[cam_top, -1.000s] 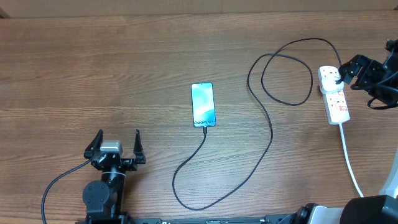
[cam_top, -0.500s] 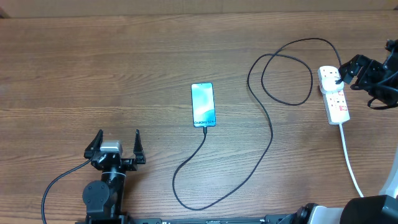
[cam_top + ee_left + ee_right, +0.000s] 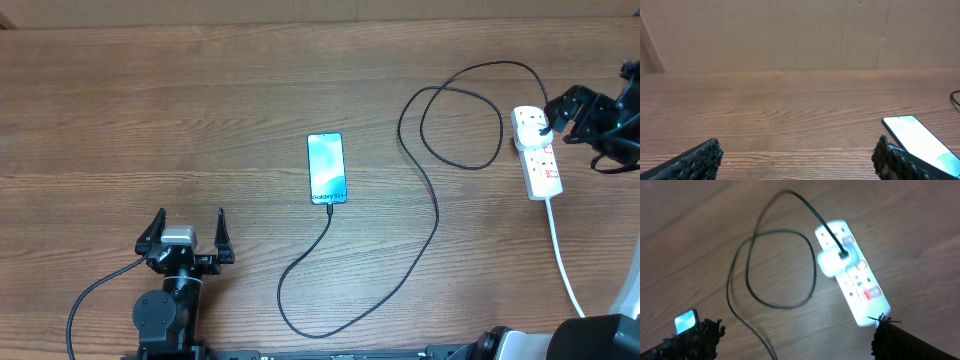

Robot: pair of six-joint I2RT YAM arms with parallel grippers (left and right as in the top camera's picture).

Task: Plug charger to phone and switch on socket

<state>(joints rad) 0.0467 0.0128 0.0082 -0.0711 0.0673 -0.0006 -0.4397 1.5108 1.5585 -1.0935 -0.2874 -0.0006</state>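
1. Your left tool [image 3: 190, 215] sits near the front edge of the desk [image 3: 150, 100], fingers spread wide and holding nothing. It is exactly where it was a second ago.
2. Your right tool [image 3: 796, 332] hangs just beside the far end of the socket [image 3: 538, 155], jaws fully apart and empty. It has barely shifted since the earlier frame, if at all.
3. The phone [image 3: 326, 168] lies flat mid-desk with its cyan screen lit, unmoved.
4. The charger [image 3: 437, 215] meets the phone's near edge, curls toward you, then runs right and loops before reaching the socket. Its shape is unchanged.
5. The charger's plug [image 3: 537, 126] sits in the strip's middle outlet.
6. The wrist view is too blurred to tell how the strip's red switches [image 3: 870, 294] are set.
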